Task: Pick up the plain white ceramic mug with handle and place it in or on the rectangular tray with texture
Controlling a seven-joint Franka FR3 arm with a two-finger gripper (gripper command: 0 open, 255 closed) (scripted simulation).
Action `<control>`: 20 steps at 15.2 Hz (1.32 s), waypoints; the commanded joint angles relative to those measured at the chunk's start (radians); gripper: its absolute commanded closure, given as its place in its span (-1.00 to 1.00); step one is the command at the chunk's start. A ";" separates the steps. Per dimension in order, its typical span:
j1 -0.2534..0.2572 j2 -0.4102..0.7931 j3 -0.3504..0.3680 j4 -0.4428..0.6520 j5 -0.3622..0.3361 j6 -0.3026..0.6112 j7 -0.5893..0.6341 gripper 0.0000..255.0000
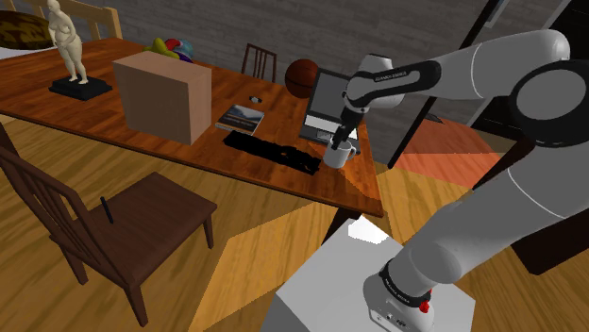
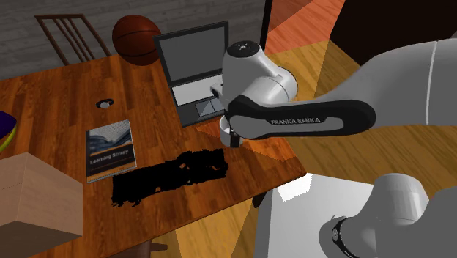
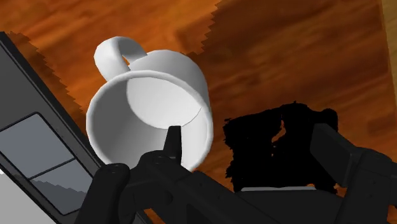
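So the white mug (image 2: pixel 225 134) is on the wooden table (image 2: pixel 58 95), just off the front edge of the open laptop (image 2: pixel 192 69). In the second exterior view the laptop is at about 12 o'clock from the mug, and the arm's forearm covers most of the mug.

The tray (image 2: pixel 168 176) is drawn as a flat black patch with jagged edges. It lies at roughly 8 o'clock from the mug, near it but apart. The mug isn't on it.

A book (image 2: pixel 110 150) lies at 10 o'clock from the tray, and a basketball (image 2: pixel 135 38) sits at 10 o'clock from the laptop, at the back edge of the table.

In the shoulder view the gripper (image 1: pixel 338 141) is right on top of the mug, with the tray stretching off toward 9 o'clock. Further that way there's a big brown box (image 1: pixel 160 94) and a pale figurine (image 1: pixel 71 47).

The wrist view looks down into the mug's mouth, with the handle on the side away from the gripper. The jaws are spread wide, so nothing is clamped. One of the fingers (image 3: pixel 173 141) has its tip over the near rim of the mug. The other one is well off to the side, with the black tray showing in the gap between them. It's hard to say whether that near tip actually touches the mug wall or just overlaps it from this angle.
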 commanded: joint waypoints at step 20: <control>-0.006 0.153 -0.032 -0.005 0.060 0.145 -0.082 1.00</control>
